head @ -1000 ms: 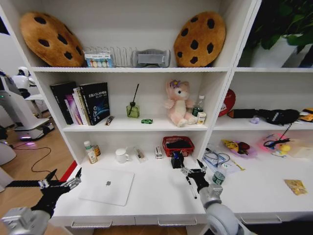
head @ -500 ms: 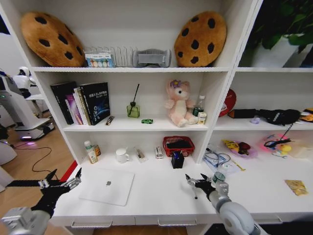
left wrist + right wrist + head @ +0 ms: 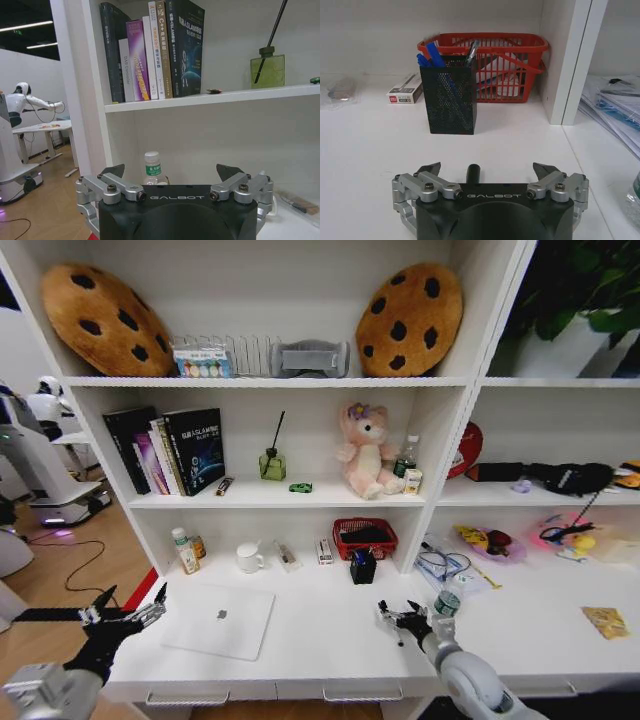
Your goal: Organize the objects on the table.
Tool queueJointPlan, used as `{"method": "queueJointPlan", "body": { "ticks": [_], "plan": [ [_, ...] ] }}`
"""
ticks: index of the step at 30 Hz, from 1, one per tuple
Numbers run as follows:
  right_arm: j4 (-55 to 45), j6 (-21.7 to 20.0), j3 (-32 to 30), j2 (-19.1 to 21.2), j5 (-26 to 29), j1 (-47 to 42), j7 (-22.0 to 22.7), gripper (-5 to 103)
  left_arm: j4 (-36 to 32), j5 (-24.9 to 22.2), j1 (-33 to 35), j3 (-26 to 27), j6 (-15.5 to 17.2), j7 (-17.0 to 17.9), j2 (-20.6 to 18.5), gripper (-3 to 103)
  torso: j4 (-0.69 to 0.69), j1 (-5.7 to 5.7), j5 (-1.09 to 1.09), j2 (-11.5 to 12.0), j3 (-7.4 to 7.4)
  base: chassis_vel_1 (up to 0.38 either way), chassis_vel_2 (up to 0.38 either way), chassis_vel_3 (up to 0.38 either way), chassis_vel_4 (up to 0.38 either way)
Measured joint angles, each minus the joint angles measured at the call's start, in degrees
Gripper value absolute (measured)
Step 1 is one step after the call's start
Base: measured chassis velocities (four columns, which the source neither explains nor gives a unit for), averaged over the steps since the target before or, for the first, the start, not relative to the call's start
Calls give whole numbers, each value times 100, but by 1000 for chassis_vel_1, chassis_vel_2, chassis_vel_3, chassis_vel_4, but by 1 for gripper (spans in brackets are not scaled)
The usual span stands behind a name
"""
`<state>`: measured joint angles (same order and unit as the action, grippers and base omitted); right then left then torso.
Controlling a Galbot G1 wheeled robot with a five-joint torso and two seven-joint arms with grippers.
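marker (image 3: 473, 175) half hidden beneath right gripper (image 3: 486, 172), fingers spread, clamping nothing. silver laptop (image 3: 220, 620) lay flat near table (image 3: 330, 640) front edge. left gripper (image 3: 127, 613) hung open off the left end.

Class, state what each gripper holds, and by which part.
Nothing is held. The left gripper is open and empty; the right gripper is open too, a dark-capped marker sitting untouched between its fingers.

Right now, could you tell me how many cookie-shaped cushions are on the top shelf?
2. One cookie cushion leans at the top shelf's left end; the other cookie cushion leans at the right end of the same bay. None appears hidden.
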<state>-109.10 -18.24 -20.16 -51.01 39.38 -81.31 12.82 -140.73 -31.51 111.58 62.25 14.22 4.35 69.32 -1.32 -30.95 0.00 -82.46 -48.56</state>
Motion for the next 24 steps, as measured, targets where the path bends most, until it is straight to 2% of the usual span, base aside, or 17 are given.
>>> {"method": "queueJointPlan", "body": {
  "ticks": [3,4,5,7,8,10,12,13,14,17,18,19,22,23,24],
  "plan": [
    [55,4,70,-16,10,65,5,99,0,0,0,0,0,0,0,100,0,0,0,0,0,0,0,0,0],
    [81,7,97,-18,12,78,5,94,0,0,0,0,0,0,0,100,0,0,0,0,0,0,0,0,0],
    [81,7,97,-18,12,78,5,94,0,0,0,0,0,0,0,100,0,0,0,0,0,0,0,0,0],
    [134,20,149,-19,10,110,6,84,0,0,0,0,0,0,0,100,0,0,0,0,0,0,0,0,0],
    [134,20,149,-19,10,110,6,84,0,0,0,0,0,0,0,100,0,0,0,0,0,0,0,0,0],
    [179,49,191,-41,-5,149,42,73,0,0,0,0,0,0,0,100,0,0,0,0,0,0,0,0,0],
    [187,56,201,-46,-9,153,60,73,0,0,0,0,0,0,0,100,0,0,0,0,0,0,0,0,0],
    [194,63,211,-48,-11,153,75,62,0,0,0,0,0,0,0,100,0,0,0,0,0,0,0,0,0],
    [194,67,214,-48,-11,145,79,62,0,0,0,0,0,0,0,100,0,0,0,0,0,0,0,0,0],
    [193,73,217,-46,-13,117,81,51,0,0,0,0,0,0,0,100,0,0,0,0,0,0,0,0,0],
    [193,73,217,-46,-13,117,81,51,0,0,0,0,0,0,0,100,0,0,0,0,0,0,0,0,0],
    [184,101,216,-49,-27,89,112,40,0,0,0,0,0,0,0,100,0,0,0,0,0,0,0,0,0],
    [160,141,202,-31,-55,-7,101,30,0,0,0,0,0,0,0,100,-1,0,0,0,0,0,0,0,0],
    [161,155,194,-27,-79,-27,85,30,0,0,0,0,0,0,0,100,-1,0,-1,0,0,0,0,0,0],
    [167,167,194,-30,-97,-35,75,19,0,0,0,0,0,0,0,100,-1,0,-1,0,0,0,0,0,0]
  ]
}}
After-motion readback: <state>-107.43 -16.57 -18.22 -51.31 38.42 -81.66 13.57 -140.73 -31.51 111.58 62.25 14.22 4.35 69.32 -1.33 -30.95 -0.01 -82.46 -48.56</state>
